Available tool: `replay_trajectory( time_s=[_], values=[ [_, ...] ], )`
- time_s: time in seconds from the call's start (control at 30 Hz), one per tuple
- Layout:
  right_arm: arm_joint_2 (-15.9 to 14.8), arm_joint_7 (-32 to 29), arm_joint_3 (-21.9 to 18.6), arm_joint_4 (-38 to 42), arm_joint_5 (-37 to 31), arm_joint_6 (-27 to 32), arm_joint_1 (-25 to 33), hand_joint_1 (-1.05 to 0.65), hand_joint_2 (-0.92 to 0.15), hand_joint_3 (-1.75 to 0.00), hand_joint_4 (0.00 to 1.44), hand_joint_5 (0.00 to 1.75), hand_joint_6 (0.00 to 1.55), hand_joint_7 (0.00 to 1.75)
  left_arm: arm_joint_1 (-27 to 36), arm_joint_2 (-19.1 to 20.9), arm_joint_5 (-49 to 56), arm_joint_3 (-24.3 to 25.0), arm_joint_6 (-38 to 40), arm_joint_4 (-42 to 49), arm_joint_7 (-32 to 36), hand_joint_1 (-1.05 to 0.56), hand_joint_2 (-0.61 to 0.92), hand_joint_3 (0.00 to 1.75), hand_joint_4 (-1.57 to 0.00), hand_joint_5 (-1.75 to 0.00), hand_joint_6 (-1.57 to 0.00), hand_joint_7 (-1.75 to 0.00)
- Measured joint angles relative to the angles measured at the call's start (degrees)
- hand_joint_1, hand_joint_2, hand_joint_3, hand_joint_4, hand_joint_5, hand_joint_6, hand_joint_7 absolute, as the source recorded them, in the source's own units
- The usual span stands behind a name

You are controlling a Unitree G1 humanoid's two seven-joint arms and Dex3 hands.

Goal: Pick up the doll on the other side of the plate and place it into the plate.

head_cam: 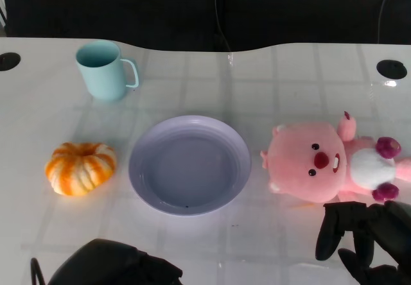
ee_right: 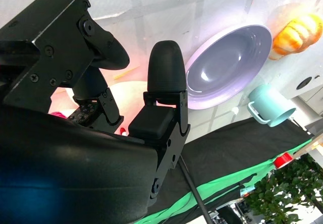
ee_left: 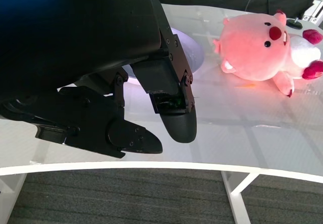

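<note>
A pink plush doll (head_cam: 324,162) with a white belly lies on its back to the right of the lavender plate (head_cam: 149,183), which holds nothing. The doll (ee_left: 265,50) also shows in the left wrist view, beyond the plate (ee_left: 194,55). My right hand (head_cam: 366,240) hovers just in front of the doll at the table's near right, its fingers apart and holding nothing. In the right wrist view its fingers (ee_right: 164,77) reach toward the plate (ee_right: 227,65), with a little pink showing behind them. My left hand (head_cam: 112,266) stays low at the near edge, its fingers (ee_left: 171,113) apart and empty.
A light blue mug (head_cam: 103,70) stands at the back left. An orange-and-white pumpkin toy (head_cam: 80,167) sits left of the plate. Two dark round holes (head_cam: 391,69) mark the table's far corners. The table's near edge (ee_left: 151,166) runs just below my left hand.
</note>
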Motion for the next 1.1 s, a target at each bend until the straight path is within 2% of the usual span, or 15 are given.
replay_trajectory(
  time_s=[0.37, 0.57, 1.1],
  values=[
    [0.0, 0.0, 0.0, 0.3, -0.3, -0.1, -0.4, 0.15, -0.29, -1.33, 0.9, 1.67, 0.9, 1.18, 0.1, 0.0, -0.1, 0.4, -0.9, 0.1, 0.0, -0.18, 0.92, 0.1, -0.77, -1.24, -1.01, -0.4],
    [0.0, 0.0, 0.2, 0.4, -0.6, -0.1, -1.0, 0.15, -0.3, -1.31, 0.9, 1.66, 0.91, 1.17, -0.2, 0.0, -0.3, 0.5, -1.8, 1.4, 0.2, -0.17, 0.92, 0.07, -0.77, -1.31, -1.02, -0.4],
    [0.2, -0.2, 0.3, 0.8, -1.5, -0.6, -1.3, 0.15, -0.29, -1.29, 0.9, 1.65, 0.92, 1.12, -0.9, 0.0, -0.2, 0.5, -1.0, 1.9, 0.4, -0.18, 0.92, 0.08, -0.77, -1.27, -1.01, -0.41]
  ],
)
